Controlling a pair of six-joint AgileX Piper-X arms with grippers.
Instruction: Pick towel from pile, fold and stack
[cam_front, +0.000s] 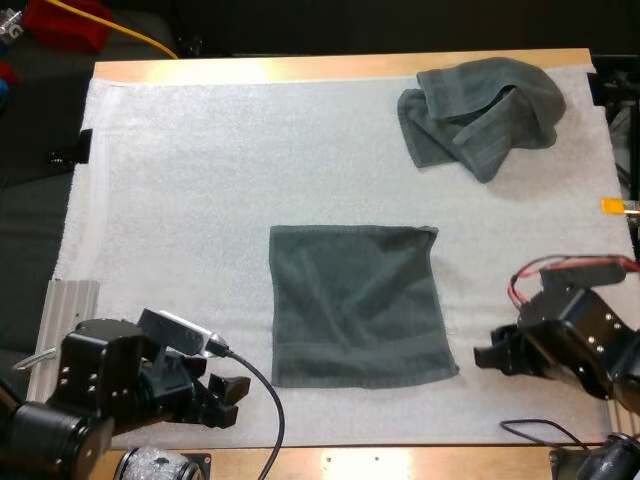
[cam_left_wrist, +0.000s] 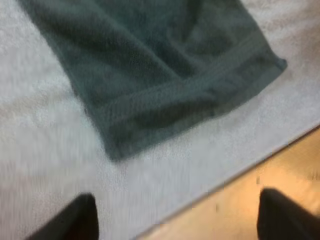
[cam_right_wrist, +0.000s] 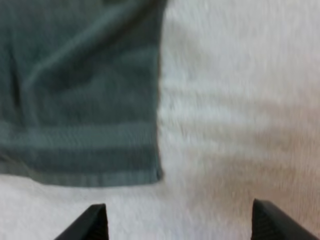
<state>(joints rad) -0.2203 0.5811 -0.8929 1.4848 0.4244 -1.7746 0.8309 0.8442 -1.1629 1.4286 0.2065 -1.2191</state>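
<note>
Grey-green flat towel (cam_front: 360, 305) lies between left gripper (cam_front: 233, 390) and right gripper (cam_front: 487, 356), both spread wide over bare mat (cam_front: 200, 200).

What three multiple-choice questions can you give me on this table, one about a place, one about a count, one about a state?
1. Where does the crumpled towel lie on the mat? A near left corner; B far right corner; C middle.
2. How many towels are on the mat? A one; B two; C three.
3. How is the left end effector? A open, clear of the flat towel; B shut on the flat towel; C shut on nothing.
Answers: 1 B, it sits bunched at the far right. 2 B, one crumpled, one flat. 3 A, its fingers stand apart over bare mat.
</note>
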